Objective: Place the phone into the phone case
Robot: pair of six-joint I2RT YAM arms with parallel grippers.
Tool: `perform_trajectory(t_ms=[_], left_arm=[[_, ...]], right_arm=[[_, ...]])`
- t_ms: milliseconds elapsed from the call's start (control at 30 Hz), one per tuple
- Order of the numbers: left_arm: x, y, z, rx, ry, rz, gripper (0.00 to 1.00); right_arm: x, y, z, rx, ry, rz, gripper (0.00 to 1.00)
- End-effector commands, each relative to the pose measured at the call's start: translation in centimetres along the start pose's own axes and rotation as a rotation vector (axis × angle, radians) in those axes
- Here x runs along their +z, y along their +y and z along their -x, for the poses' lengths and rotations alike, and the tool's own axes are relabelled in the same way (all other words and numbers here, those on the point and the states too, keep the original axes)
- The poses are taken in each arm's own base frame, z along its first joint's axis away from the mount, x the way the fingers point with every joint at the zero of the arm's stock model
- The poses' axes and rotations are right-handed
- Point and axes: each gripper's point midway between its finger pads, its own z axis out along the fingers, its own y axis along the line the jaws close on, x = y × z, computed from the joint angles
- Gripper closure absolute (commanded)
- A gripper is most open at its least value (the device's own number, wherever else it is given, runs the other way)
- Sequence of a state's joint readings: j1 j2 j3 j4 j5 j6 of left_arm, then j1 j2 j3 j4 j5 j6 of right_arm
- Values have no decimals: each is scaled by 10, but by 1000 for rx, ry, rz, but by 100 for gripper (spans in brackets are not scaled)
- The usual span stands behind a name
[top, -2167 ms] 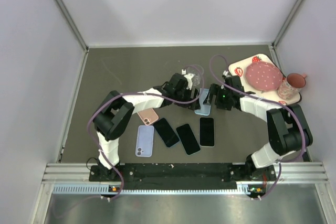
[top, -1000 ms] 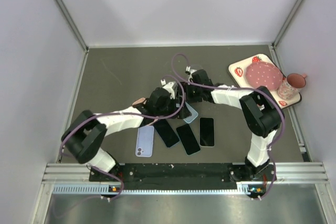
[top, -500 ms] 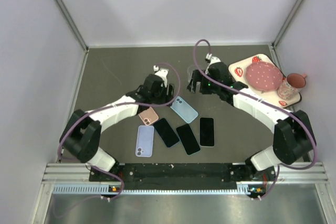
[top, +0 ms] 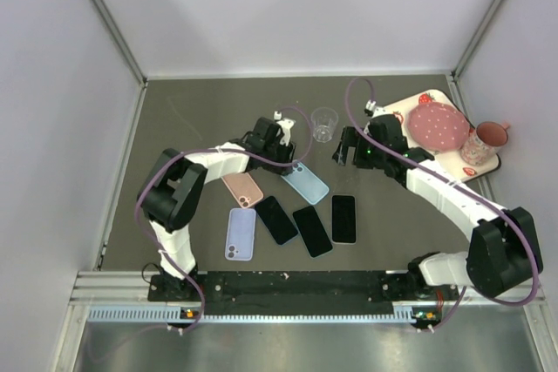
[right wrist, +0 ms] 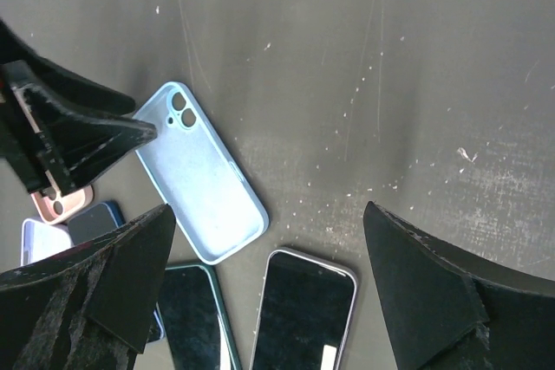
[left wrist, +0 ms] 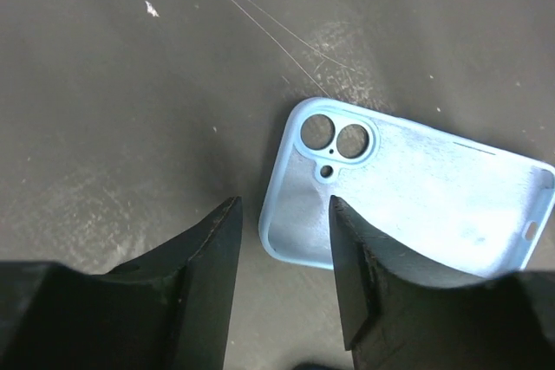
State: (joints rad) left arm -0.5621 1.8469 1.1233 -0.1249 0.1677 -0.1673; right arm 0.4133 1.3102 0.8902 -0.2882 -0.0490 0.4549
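Dark grey tabletop (top: 192,119), white walls around; light-blue phone case (top: 305,182) is lying hollow side up, empty, mid-table; left gripper (left wrist: 283,212) is sitting low over its camera-cutout end, jaws partly apart and straddling the case's short edge, one finger (left wrist: 355,257) over the hollow, the other over bare table; not clamping anything I can see; right gripper (right wrist: 267,212) is hovering near the clear cup (top: 324,123), jaws spread wide, holding nothing; three phones (top: 343,218) are lying screen up in a row just near-side of the case, none inside it; pink case (top: 242,187) is lying just left of the blue one.
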Motion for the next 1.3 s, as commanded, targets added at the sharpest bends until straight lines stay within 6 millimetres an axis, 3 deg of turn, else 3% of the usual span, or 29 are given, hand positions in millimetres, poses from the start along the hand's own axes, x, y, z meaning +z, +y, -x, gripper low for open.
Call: perform_trajectory(t_ms=[0, 167, 300, 333, 367, 600, 700, 1067, 1167, 1200, 1233, 1267], left_arm=[[11, -2, 22, 11, -44, -22, 52], [18, 3, 17, -15, -26, -1, 65], [16, 8, 13, -48, -17, 34, 82], [13, 10, 8, -63, -2, 50, 98], [11, 10, 6, -92, 4, 66, 100], [-11, 18, -12, -245, 27, 157, 100], [-17, 31, -19, -301, 32, 253, 100], [-34, 41, -15, -382, -13, 340, 100], [-39, 40, -15, -377, -22, 343, 90], [-51, 42, -13, -356, -41, 377, 41], [-55, 44, -11, -352, -61, 394, 28], [-64, 42, -7, -352, -86, 391, 25]], right_arm=[[-8, 7, 8, -1, -24, 42, 10], [-10, 12, 13, -4, -31, 55, 10], [-10, 14, 15, -6, -30, 67, 10], [-10, 14, 14, -6, -29, 67, 10], [-10, 15, 14, -3, -28, 71, 10], [-8, 17, 14, -2, -17, 83, 10], [-7, 20, 13, -1, -8, 92, 10], [-3, 21, 6, 10, 17, 106, 10], [-2, 21, 5, 8, 21, 109, 10], [-5, 23, 8, 5, 12, 117, 10], [-6, 23, 7, 8, 12, 118, 10], [-7, 24, 8, 7, 8, 122, 10]])
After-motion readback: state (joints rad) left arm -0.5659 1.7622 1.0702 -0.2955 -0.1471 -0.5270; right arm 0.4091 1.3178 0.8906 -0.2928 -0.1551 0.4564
